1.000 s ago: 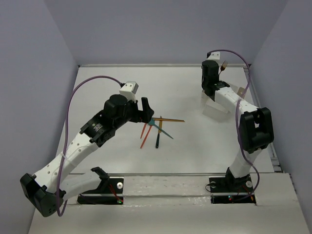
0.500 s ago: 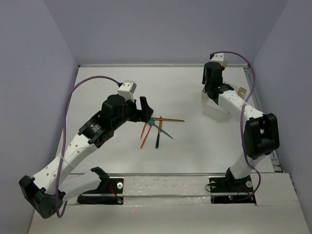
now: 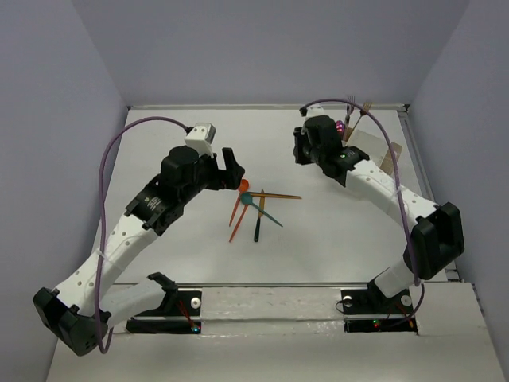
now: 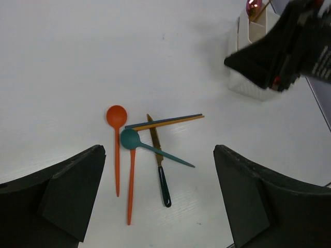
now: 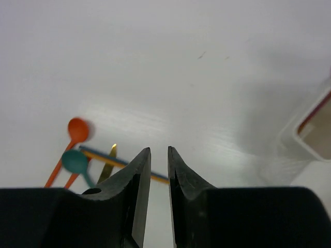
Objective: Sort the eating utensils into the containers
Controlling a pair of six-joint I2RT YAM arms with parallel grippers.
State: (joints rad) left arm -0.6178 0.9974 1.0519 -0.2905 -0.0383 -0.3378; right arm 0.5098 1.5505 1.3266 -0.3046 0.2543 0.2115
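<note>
Top view: left claw [image 3: 231,169] spread wide, hovering just behind the loose pile of plastic utensils [image 3: 254,208]. Right claw [image 3: 300,148] faces the pile from its far side. The white translucent bin with tan end cups [image 3: 359,145] sits behind it, with forks [image 3: 367,106] upright inside. Left wrist: orange-red round spoon [image 4: 116,114] lies left of claw centre, handle clear of its neighbours. Right wrist: fingers [image 5: 137,170] nearly together with a thin gap, nothing held. Judgement: take the orange spoon first, straddling its handle squarely, with one arm in the pile at a time.
</note>
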